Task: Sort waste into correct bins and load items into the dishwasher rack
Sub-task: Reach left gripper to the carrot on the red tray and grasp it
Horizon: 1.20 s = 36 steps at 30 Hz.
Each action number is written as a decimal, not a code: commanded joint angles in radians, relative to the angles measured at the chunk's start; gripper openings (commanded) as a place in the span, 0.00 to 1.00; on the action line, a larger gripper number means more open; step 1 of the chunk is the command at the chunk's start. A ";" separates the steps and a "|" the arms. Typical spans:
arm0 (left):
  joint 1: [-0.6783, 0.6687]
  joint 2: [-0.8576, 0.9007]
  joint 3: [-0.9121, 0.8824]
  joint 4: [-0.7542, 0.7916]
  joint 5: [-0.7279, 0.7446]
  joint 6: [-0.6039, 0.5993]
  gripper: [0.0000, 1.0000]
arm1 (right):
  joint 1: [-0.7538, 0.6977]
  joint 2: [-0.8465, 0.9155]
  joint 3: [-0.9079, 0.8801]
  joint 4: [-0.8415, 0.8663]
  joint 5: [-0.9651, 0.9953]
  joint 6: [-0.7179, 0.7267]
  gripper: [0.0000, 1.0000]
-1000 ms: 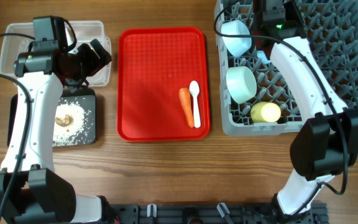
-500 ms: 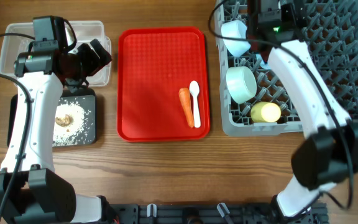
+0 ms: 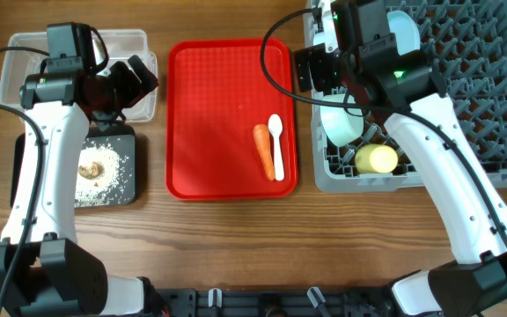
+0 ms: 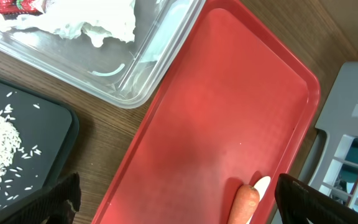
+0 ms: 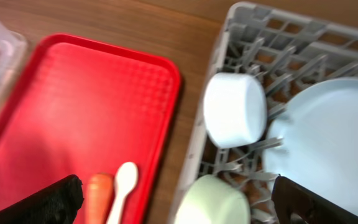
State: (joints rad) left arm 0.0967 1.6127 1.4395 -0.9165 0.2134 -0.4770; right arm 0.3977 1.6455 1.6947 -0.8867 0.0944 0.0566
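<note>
Right gripper (image 5: 176, 202) wide, empty, over the left edge of the rack (image 3: 500, 97), facing the tray (image 3: 218, 88). Left gripper (image 4: 179, 208) wide too, empty, by the tub (image 3: 16, 75). Plate (image 5: 328, 143), bowls (image 5: 235, 112), cup (image 3: 377, 158) sit in the rack. Spoon (image 3: 276, 145) lies on the tray just beside the carrot (image 3: 263, 151). I judge spoon next: low flat pinch, clear of carrot.

White-shelled left arm (image 3: 35, 176) and right arm (image 3: 451, 167), black joint housings (image 3: 60, 84), loose black cables (image 3: 275, 53), green light (image 3: 400, 75) on right wrist
</note>
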 commanded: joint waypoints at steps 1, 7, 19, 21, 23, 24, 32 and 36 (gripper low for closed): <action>0.005 -0.019 0.004 0.003 -0.002 0.001 1.00 | -0.015 0.009 0.001 -0.008 -0.070 0.108 1.00; 0.005 -0.019 0.004 0.007 0.000 -0.010 1.00 | -0.089 -0.001 0.001 -0.047 -0.069 0.177 1.00; -0.063 -0.008 0.000 -0.019 0.135 0.051 0.93 | -0.333 -0.093 0.001 -0.108 -0.006 0.182 1.00; -0.150 0.006 0.000 -0.017 0.096 0.066 0.90 | -0.355 -0.092 0.001 -0.116 -0.006 0.183 1.00; -0.230 0.025 0.000 -0.011 0.049 0.065 0.91 | -0.357 -0.092 0.001 -0.121 -0.005 0.183 1.00; -0.294 0.043 0.000 0.000 0.009 0.065 0.91 | -0.357 -0.092 0.001 -0.122 -0.006 0.183 1.00; -0.554 0.222 0.000 0.080 -0.197 0.050 0.93 | -0.357 -0.092 0.001 -0.143 -0.006 0.183 1.00; -0.603 0.305 0.000 0.112 -0.197 0.074 0.94 | -0.357 -0.092 0.001 -0.154 -0.006 0.182 1.00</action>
State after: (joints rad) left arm -0.4747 1.8523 1.4395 -0.8242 0.0811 -0.4313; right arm 0.0402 1.5661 1.6947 -1.0367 0.0757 0.2237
